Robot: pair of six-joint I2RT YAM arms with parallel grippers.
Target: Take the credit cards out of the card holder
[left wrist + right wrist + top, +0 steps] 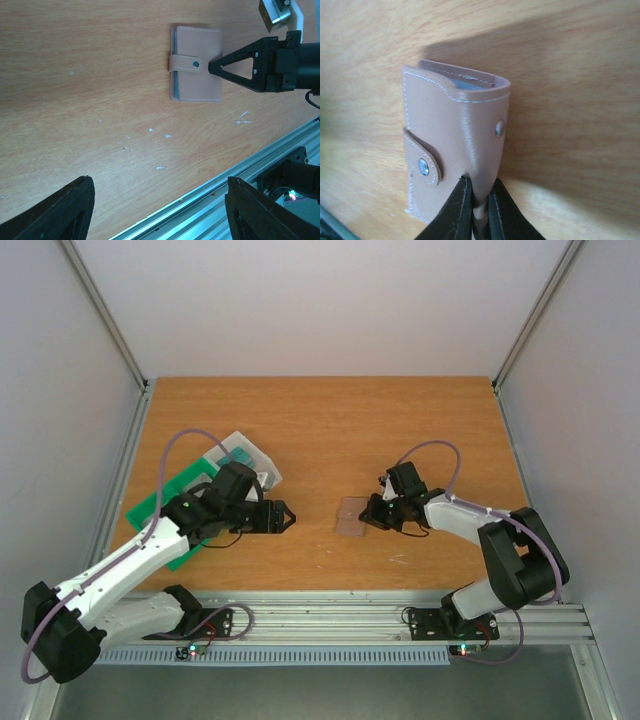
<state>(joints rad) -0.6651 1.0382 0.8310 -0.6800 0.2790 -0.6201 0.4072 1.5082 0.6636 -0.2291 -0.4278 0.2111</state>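
An orange-brown wooden tabletop (400,430) fills the middle of the overhead view, closed in by pale walls (320,300) with slanting metal posts (105,310) in the upper corners. At the left middle a green tray (150,505) lies askew, partly covered. A clear plastic box (255,462) with something teal inside sits at its upper right end. A grooved aluminium rail (340,615) runs along the lower edge. In the left wrist view, small white specks (150,131) dot the wood near the centre.
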